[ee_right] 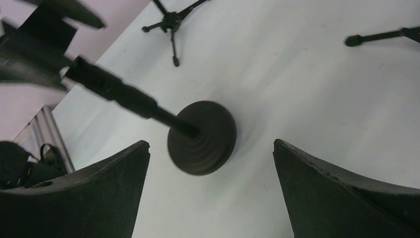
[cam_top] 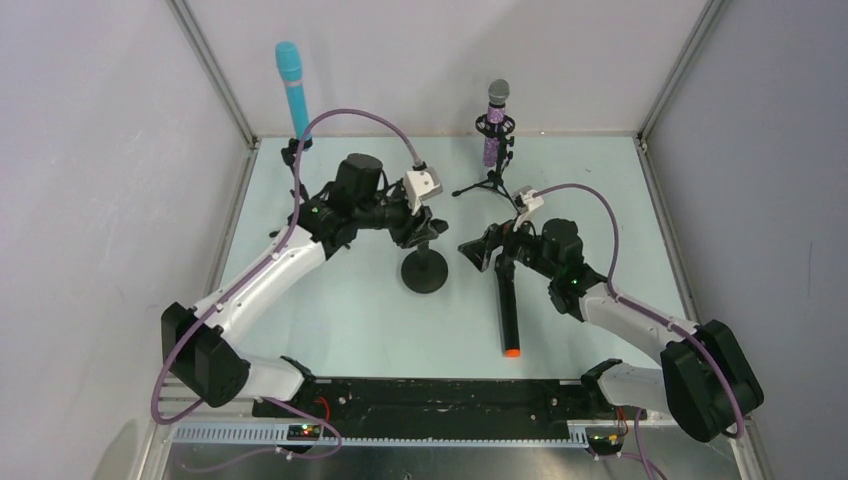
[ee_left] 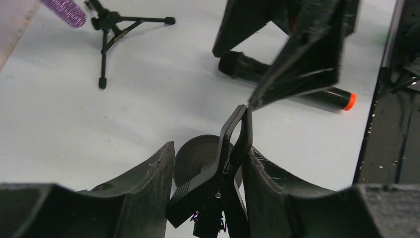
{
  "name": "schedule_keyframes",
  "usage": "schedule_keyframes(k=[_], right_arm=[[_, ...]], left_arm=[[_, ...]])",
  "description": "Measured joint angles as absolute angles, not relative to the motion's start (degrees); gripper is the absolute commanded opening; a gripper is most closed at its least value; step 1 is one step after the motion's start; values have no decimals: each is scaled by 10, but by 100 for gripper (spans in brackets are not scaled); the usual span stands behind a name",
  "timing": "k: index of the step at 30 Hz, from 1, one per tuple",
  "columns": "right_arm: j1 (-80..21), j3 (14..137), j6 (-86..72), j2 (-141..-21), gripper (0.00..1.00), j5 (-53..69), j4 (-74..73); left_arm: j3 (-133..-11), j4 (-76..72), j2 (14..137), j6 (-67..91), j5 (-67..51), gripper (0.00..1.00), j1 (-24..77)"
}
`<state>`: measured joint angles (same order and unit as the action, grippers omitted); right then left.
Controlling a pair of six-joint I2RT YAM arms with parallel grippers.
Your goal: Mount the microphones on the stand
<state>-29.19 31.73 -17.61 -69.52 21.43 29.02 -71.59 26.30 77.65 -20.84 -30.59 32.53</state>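
L gripper (ee_left: 210, 157) pinches stand clip (ee_left: 232, 145) (R gripper (ee_right: 210, 148) spread wide).

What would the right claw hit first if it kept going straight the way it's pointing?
Probably the stand's round black base: it sits squarely between the fingers of the open right gripper in its wrist view. Depth is hard to judge.

You get bright, even light from above; shadows on the table (cam_top: 340, 330) are soft & faint. Top pic is sharp. Wrist pics: near fingers (ee_left: 124, 198) look dark & blurry, round base (ee_right: 201, 137) fuzzy too.
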Motion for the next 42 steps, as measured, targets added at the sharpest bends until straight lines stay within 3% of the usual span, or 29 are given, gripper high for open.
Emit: schedule_keyframes(k=[12, 18, 27, 37, 42], right_arm=[[-233, 317, -229, -659, 99, 150, 177], [-233, 317, -224, -648, 99, 131, 149], [-233, 317, -199, -628, 99, 105, 124], [-238, 317, -174, -609, 100, 79, 97], [-239, 317, -169, -608, 99, 73, 91]], left_arm=[[-717, 237, 788, -195, -297, 4, 387], [-717, 213, 808, -189, -298, 28, 397], [-717, 210, 842, -181, -287, 54, 401], [-717, 184, 830, -180, -237, 97, 402], [-717, 182, 799, -181, -213, 100, 402]])
